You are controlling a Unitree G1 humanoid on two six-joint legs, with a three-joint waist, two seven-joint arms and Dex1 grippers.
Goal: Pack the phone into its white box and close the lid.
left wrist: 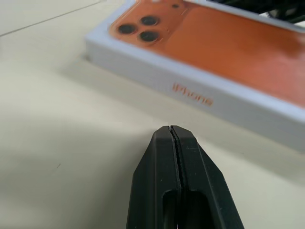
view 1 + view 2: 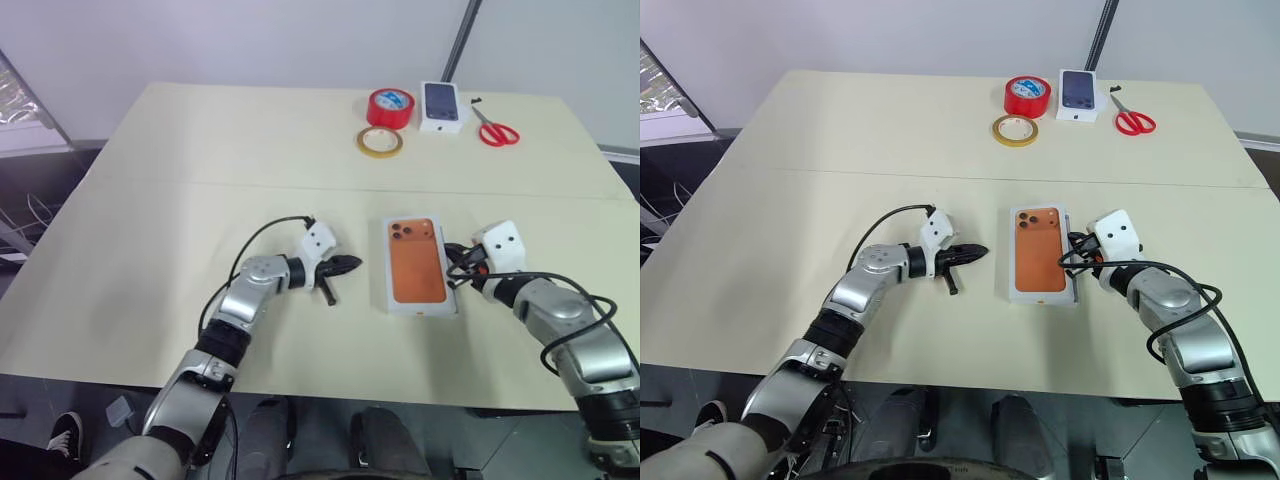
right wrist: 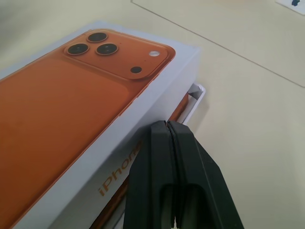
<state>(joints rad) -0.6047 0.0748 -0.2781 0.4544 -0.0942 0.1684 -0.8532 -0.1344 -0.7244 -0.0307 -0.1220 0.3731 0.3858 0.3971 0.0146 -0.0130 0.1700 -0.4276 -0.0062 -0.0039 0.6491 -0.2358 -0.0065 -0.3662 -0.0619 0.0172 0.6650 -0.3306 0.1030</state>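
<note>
Lid (image 2: pixel 418 264) sits on the white box (image 3: pixel 194 97) at table (image 2: pixel 150 200) centre, slightly askew: in the right wrist view a corner of the box pokes out past the lid's wall. Lid top bears an orange phone picture with three lenses; side walls read "iPhone" in orange. Phone itself is hidden.

Left gripper (image 2: pixel 345 266): jaws closed, empty, just off the lid's 9 o'clock side. Right gripper (image 3: pixel 167 125): jaws closed, empty, tip against the lid's 3 o'clock wall.

At 12 o'clock: red tape (image 2: pixel 390 107), yellow tape (image 2: pixel 380 142), small box (image 2: pixel 441 106), scissors (image 2: pixel 496 128).
</note>
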